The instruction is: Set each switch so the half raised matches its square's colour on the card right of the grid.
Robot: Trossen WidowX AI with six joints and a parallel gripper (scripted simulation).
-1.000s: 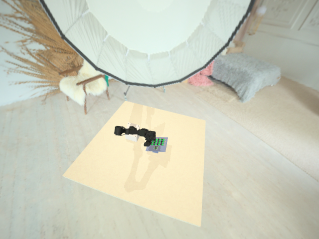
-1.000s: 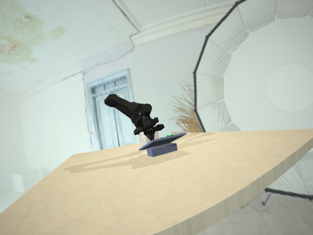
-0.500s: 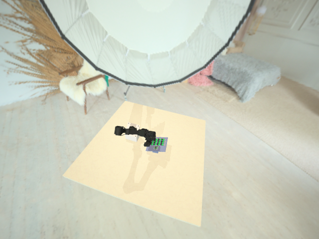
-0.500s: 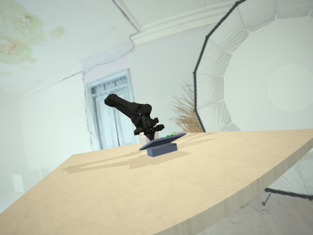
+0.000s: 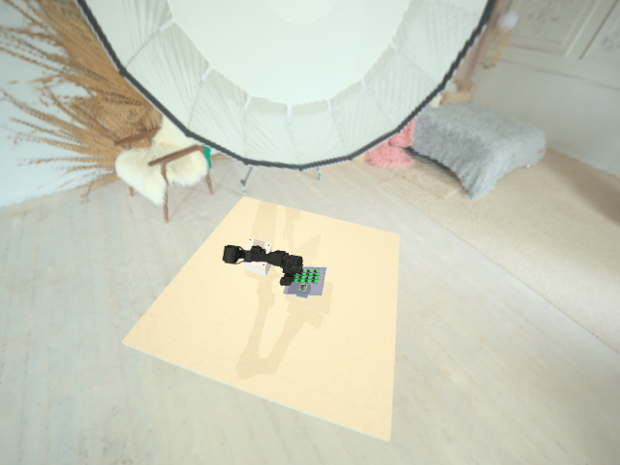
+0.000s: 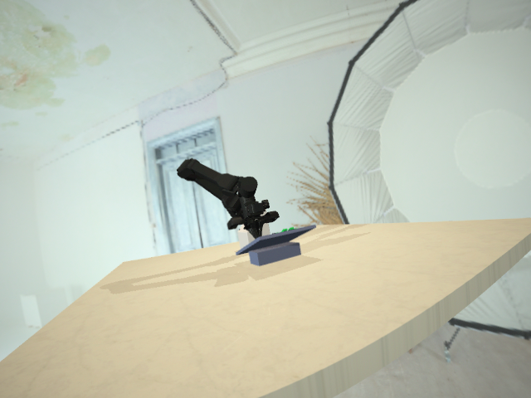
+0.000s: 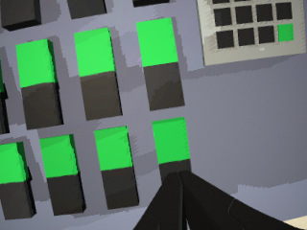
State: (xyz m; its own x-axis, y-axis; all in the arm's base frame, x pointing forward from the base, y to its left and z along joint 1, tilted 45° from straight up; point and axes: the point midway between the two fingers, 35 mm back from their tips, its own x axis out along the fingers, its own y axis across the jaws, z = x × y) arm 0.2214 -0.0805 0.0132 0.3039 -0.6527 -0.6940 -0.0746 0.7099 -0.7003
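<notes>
My gripper (image 7: pixel 178 180) (image 6: pixel 258 235) is shut and empty. In the wrist view its tips overlap the dark near half of the near row's rightmost switch (image 7: pixel 172 140); contact cannot be told. The other near-row switches (image 7: pixel 113 149) (image 7: pixel 59 155) (image 7: pixel 13 163) and the row behind (image 7: pixel 157 42) (image 7: pixel 95 52) (image 7: pixel 35 62) show green far halves and dark near halves; which halves are raised is hard to judge. The card (image 7: pixel 240 56) (image 5: pixel 302 287) is partly cut off. Its near row shows a green square (image 7: pixel 285 33) at the right, the others dark.
The tilted blue-grey panel (image 5: pixel 315 290) (image 6: pixel 274 240) (image 7: pixel 240 120) rests on a block (image 6: pixel 276 254) on the table (image 5: pixel 340 375) (image 6: pixel 192 325). The white arm base (image 5: pixel 256 268) stands beside it. Farther dark switches (image 7: pixel 21 11) (image 7: pixel 87 7) are cut off by the wrist view's top edge.
</notes>
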